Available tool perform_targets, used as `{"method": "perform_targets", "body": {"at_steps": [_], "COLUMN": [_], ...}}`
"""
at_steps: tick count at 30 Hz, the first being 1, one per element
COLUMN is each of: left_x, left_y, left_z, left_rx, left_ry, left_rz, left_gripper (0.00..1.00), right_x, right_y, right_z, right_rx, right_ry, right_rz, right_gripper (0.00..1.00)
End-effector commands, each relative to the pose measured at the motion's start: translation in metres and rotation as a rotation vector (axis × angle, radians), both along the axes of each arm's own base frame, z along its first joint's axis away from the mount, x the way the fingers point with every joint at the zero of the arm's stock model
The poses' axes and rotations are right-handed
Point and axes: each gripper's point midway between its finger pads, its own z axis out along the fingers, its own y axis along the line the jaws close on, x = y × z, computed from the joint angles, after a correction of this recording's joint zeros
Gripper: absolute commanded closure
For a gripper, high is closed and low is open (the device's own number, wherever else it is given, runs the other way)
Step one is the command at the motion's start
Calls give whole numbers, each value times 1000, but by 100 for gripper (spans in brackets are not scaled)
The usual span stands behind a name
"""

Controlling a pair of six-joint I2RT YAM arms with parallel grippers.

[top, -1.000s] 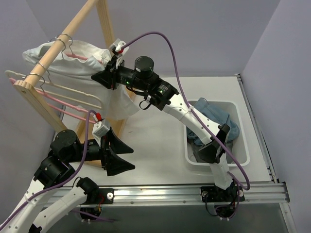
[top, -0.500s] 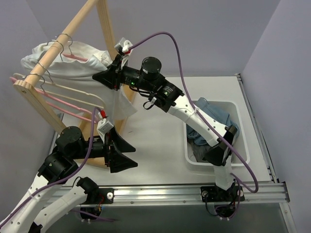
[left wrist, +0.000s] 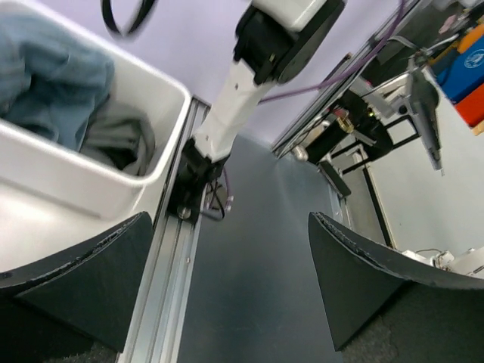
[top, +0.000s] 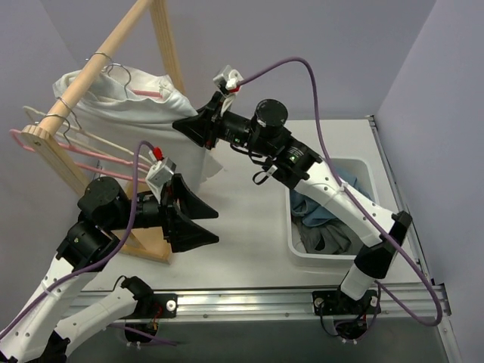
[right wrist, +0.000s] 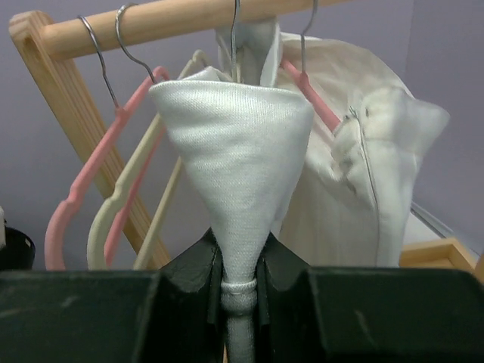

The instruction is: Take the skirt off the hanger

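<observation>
Lilac walls [top: 325, 53] backed a wooden rack [top: 113, 47]; right gripper [right wrist: 242, 265] pinched the white garment [right wrist: 234, 151] hanging there; left gripper [left wrist: 229, 219] stood wide open.

Black: right claw [right wrist: 240, 261], left claw [left wrist: 227, 219]. In right claw: white cloth [right wrist: 234, 151], plain. Above-right of it, hanger [right wrist: 311, 102] pink; to its left, cream hanger [right wrist: 97, 227]. Up-left of left claw: white bin [left wrist: 98, 181], light blue denim [left wrist: 53, 76], dark grey cloth [left wrist: 125, 140].
</observation>
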Motion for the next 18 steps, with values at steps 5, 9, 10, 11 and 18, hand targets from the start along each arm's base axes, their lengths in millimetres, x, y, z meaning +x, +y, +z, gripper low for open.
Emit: {"method": "perform_targets", "body": {"at_steps": [5, 9, 10, 11, 18], "left_x": [-1, 11, 16, 22, 76], "left_y": [-18, -31, -33, -36, -46], "left_z": [94, 118, 121, 131, 132], "left_rx": [-233, -267, -269, -282, -160], "left_ry": [-86, -72, -78, -93, -108], "left_rz": [-125, -146, -133, -111, 125], "left_gripper": [12, 18, 18, 18, 17], "right_x": [-27, -32, -33, -31, -50], "right_y": [-87, -113, -118, -124, -166], "right_z": [61, 34, 30, 25, -17], "right_rx": [155, 85, 78, 72, 25], "right_ry": [-99, -41, -30, -12, 94], "right_rz": [-146, -203, -217, -246, -318], "right_gripper": [100, 100, 100, 100, 100]}}
